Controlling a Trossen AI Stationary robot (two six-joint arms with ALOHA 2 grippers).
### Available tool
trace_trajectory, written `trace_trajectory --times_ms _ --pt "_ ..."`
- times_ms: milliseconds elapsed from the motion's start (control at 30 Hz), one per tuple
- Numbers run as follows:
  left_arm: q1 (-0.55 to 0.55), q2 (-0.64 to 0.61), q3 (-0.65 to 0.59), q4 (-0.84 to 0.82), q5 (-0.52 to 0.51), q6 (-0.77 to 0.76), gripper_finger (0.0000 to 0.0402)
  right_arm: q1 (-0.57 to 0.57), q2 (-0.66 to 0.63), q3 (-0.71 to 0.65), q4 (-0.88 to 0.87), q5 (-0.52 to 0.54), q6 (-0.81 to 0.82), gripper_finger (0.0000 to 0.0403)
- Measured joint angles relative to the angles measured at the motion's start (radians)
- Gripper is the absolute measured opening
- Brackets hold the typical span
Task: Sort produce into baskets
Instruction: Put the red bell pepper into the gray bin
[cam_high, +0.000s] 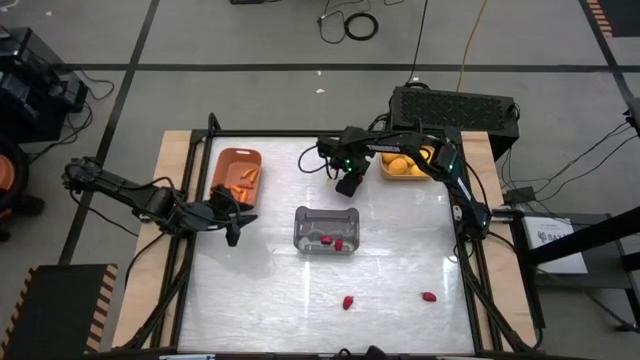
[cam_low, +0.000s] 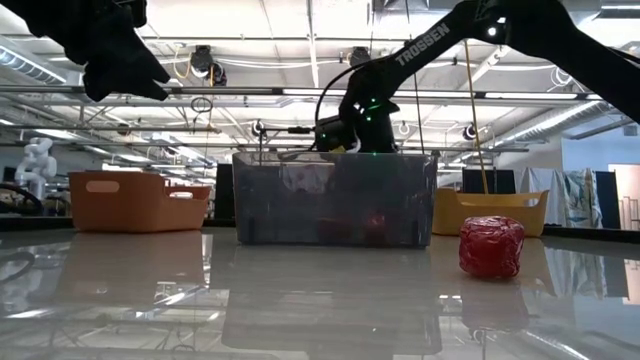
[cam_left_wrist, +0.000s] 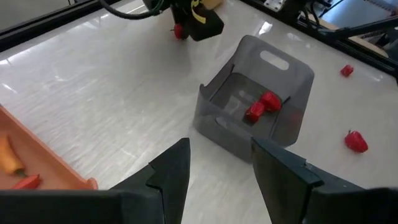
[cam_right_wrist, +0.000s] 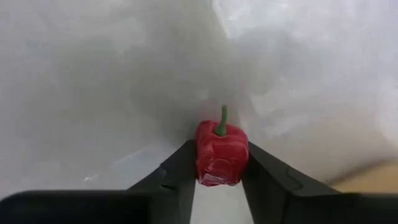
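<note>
Right hand (cam_high: 349, 183), closed on a red pepper (cam_right_wrist: 221, 154), is down at the bench with the grey basket (cam_high: 326, 230) at about 7 o'clock from it, while the left hand (cam_high: 232, 222) waits open beside the terracotta basket (cam_high: 237, 177).

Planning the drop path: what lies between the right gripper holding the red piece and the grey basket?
Only bare table: the high view shows nothing between the right gripper with its red piece and the grey basket.

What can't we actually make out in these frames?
- Yellow basket contents: in the high view the right arm crosses over it; the low view shows only its wall.
- Orange basket pieces: too small to count in the high view; cut by the edge in the left wrist view.
- Count inside the grey basket: blurred through its wall in the low view.
- Whether the right gripper, down at the table, touches it: unclear; it holds a red pepper.
</note>
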Motion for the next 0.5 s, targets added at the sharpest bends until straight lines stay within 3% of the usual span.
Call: trace_trajectory --times_ms 233,500 --pt "0.000 0.000 0.000 -0.020 0.006 0.007 0.0176 0.017 -0.008 0.091 -0.091 0.008 0.072 0.0073" --pt "0.000 0.000 0.000 -0.044 0.106 0.060 0.0176 0.111 -0.010 0.297 -0.197 -0.004 0.238 0.0082"
